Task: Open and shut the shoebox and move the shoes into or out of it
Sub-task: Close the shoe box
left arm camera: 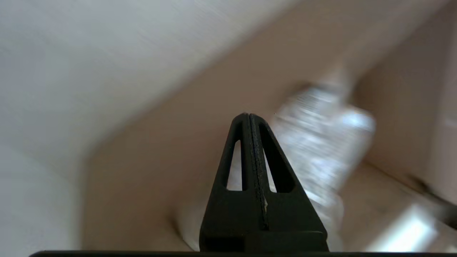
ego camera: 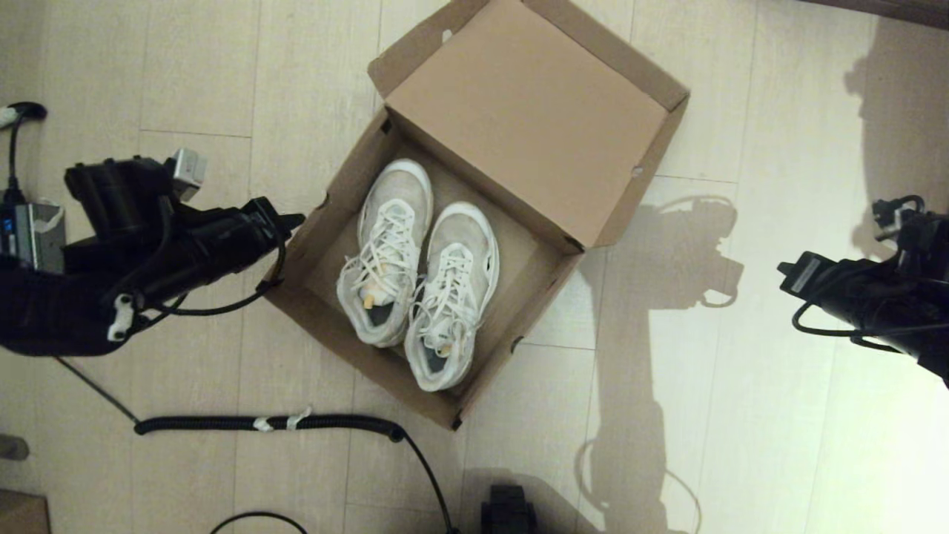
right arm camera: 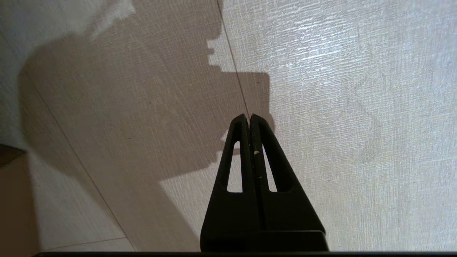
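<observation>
The brown cardboard shoebox [ego camera: 311, 259] sits open on the floor, its hinged lid [ego camera: 530, 111] standing back at the far side. Both white lace-up shoes [ego camera: 419, 271] lie side by side inside it, toes toward the lid. My left gripper [ego camera: 296, 219] is shut and empty, its tip at the box's left wall, just outside the rim. The left wrist view shows its fingers [left arm camera: 249, 116] pressed together above the box wall [left arm camera: 150, 150], with a blurred white shoe [left arm camera: 321, 142] beyond. My right gripper [right arm camera: 249, 116] is shut and empty over bare floor, far right of the box [ego camera: 787, 268].
A black coiled cable [ego camera: 267, 423] lies on the floor in front of the box's left corner. A small brown cardboard piece [ego camera: 22, 513] shows at the bottom left corner. A dark object [ego camera: 508, 512] sits at the bottom edge. Pale plank floor surrounds the box.
</observation>
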